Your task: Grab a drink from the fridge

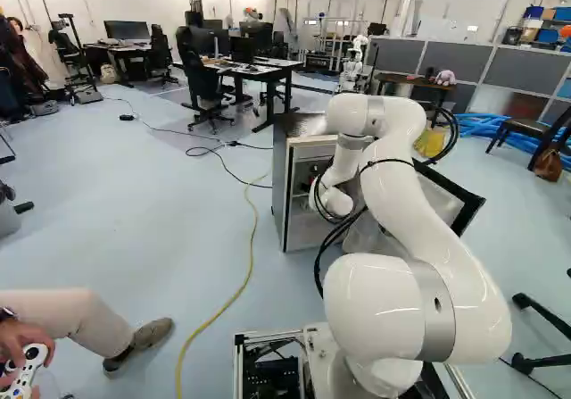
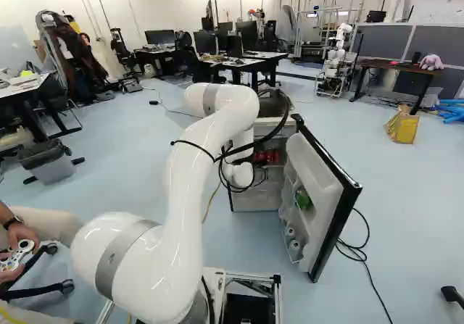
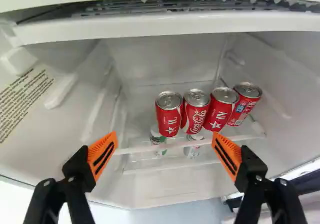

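Ahead of the wide-spread jaws, four red cans (image 3: 196,115) stand behind a shelf edge (image 3: 140,149); only the right base view shows a green item (image 2: 303,200) in the door (image 2: 317,168).

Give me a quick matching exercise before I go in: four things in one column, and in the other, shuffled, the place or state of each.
1. Four red cans
2. Hand
3. Fridge door
4. Yellow cable

A. Swung open, showing its white inner side
B. Lying on the floor, left of the fridge in the left base view
C. Side by side on a shelf inside the fridge
D. Fingers spread apart, gripping nothing

Right pairs: 1-C, 2-D, 3-A, 4-B
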### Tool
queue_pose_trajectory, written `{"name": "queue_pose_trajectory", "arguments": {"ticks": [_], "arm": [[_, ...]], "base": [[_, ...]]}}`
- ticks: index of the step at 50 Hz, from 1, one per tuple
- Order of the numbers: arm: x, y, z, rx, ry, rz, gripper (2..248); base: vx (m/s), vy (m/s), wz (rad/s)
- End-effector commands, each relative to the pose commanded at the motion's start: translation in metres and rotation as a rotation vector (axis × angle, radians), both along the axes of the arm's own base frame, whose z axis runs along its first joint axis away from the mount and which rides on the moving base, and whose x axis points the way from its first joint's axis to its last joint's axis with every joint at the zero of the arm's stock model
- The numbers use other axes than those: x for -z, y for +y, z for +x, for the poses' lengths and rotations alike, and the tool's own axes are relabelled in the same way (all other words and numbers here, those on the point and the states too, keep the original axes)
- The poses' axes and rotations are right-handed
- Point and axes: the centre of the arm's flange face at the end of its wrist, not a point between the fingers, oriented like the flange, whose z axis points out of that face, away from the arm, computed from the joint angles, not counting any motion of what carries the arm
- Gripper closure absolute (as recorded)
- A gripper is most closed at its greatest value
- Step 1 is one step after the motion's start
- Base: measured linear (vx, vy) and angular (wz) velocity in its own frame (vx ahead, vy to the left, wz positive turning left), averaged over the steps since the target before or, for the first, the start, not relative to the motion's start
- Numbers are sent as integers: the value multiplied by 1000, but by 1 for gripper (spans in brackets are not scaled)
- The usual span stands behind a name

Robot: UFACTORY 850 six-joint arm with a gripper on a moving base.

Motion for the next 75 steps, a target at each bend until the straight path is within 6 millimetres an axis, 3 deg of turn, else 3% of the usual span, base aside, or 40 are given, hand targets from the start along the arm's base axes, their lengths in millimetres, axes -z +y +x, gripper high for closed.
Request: {"name": "queue_pose_trajectory", "arguments": {"ticks": [21, 22, 36, 37, 42, 43, 47, 48, 57, 58, 63, 64, 68, 69, 73, 75], "arm": [[0, -1, 1, -5, -2, -1, 12], [0, -1, 1, -5, -2, -1, 25], [0, -1, 1, -5, -2, -1, 49], [0, -1, 1, -5, -2, -1, 61], [0, -1, 1, -5, -2, -1, 61], [0, -1, 1, -5, -2, -1, 73], [0, -1, 1, -5, -2, -1, 73], [0, -1, 1, -5, -2, -1, 85], [0, -1, 1, -5, -2, -1, 97], [0, -1, 1, -5, -2, -1, 109], [0, -1, 1, -5, -2, -1, 109], [0, -1, 1, -5, -2, -1, 121], [0, -1, 1, -5, -2, -1, 121], [0, -1, 1, -5, -2, -1, 133], [0, -1, 1, -5, -2, -1, 133], [0, -1, 1, -5, -2, -1, 145]], "base": [[0, 0, 0], [0, 0, 0], [0, 0, 0], [0, 0, 0], [0, 0, 0], [0, 0, 0], [0, 0, 0], [0, 0, 0], [0, 0, 0], [0, 0, 0], [0, 0, 0], [0, 0, 0], [0, 0, 0], [0, 0, 0], [0, 0, 0], [0, 0, 0]]}}
